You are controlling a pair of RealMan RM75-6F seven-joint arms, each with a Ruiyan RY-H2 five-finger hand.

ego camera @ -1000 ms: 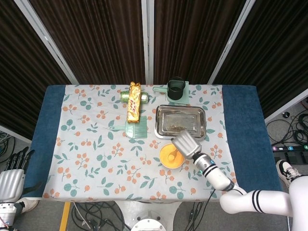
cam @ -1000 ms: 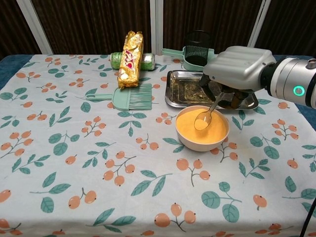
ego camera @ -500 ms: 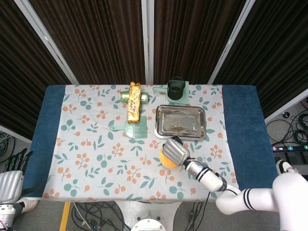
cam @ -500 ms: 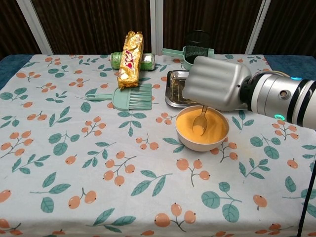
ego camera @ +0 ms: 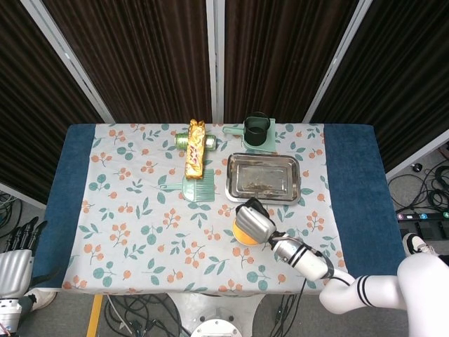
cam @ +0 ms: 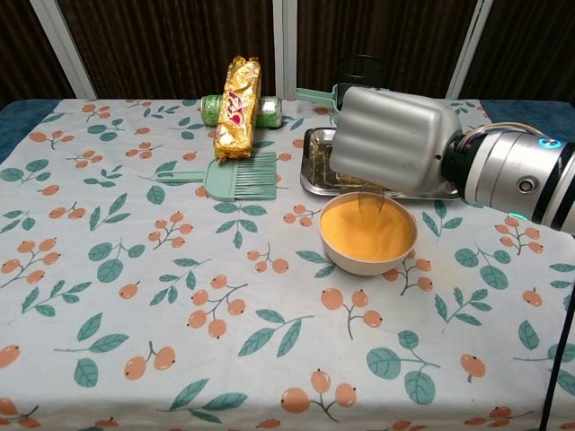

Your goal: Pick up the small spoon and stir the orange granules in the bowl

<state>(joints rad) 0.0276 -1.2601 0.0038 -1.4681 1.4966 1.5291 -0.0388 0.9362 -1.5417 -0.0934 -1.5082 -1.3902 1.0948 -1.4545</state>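
A white bowl [cam: 361, 266] of orange granules [cam: 370, 232] sits in front of the metal tray. My right hand [cam: 392, 144] hangs over the bowl's far rim, back turned to the chest camera. It holds the small spoon [cam: 362, 197], of which only the wide bowl end shows under the hand, reaching into the far side of the granules. In the head view the right hand [ego camera: 254, 220] covers most of the bowl, leaving a sliver of orange granules [ego camera: 240, 234]. My left hand [ego camera: 18, 247] stays off the table at the lower left, fingers straight, holding nothing.
Behind the bowl lies a metal tray [cam: 321, 169]. A green brush [cam: 241, 176], a gold snack packet [cam: 236, 95] and a green can [cam: 210, 109] are at the back left. A dark cup in a green holder [cam: 358, 79] stands behind the tray.
My right hand swung from the bowl's right side to over its far rim and turned its back to the chest camera. The spoon swept from the middle of the granules to the far side.
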